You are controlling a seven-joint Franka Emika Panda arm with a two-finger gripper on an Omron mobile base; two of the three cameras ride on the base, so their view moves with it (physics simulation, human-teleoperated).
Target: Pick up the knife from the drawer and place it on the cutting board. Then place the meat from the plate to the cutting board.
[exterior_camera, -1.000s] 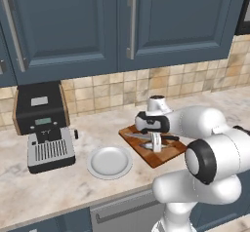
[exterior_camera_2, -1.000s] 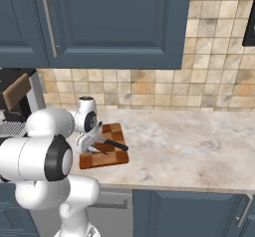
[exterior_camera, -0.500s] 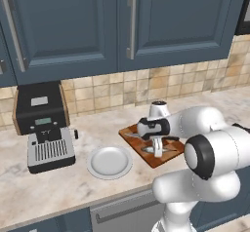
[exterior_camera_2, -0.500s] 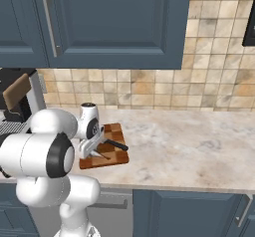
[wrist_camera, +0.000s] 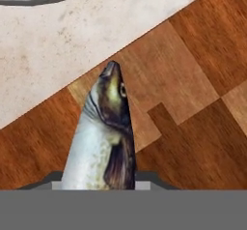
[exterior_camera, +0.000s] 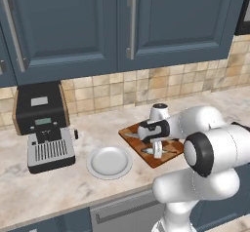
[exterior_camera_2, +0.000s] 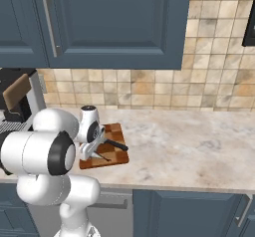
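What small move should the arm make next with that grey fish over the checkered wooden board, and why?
Probably lower a little and let go. In the hand view the slim silvery-grey fish sits between the gripper fingers, directly above the checkered wooden cutting board. The round white plate is already empty, and the black-handled knife already lies on the board.

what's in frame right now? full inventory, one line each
cutting board: 1, checkered light and dark brown wood, on the counter right of the plate
fish: 1, silvery grey, head over the board, between the jaws
knife: 1, black handle, lying on the board
plate: 1, white-grey, empty, on the counter left of the board
coffee machine: 1, black and silver, counter far left
counter: 1, beige marble
wall cabinets: slate blue, above the tiled backsplash
gripper: 1, pointing down over the board, jaws closed on the fish
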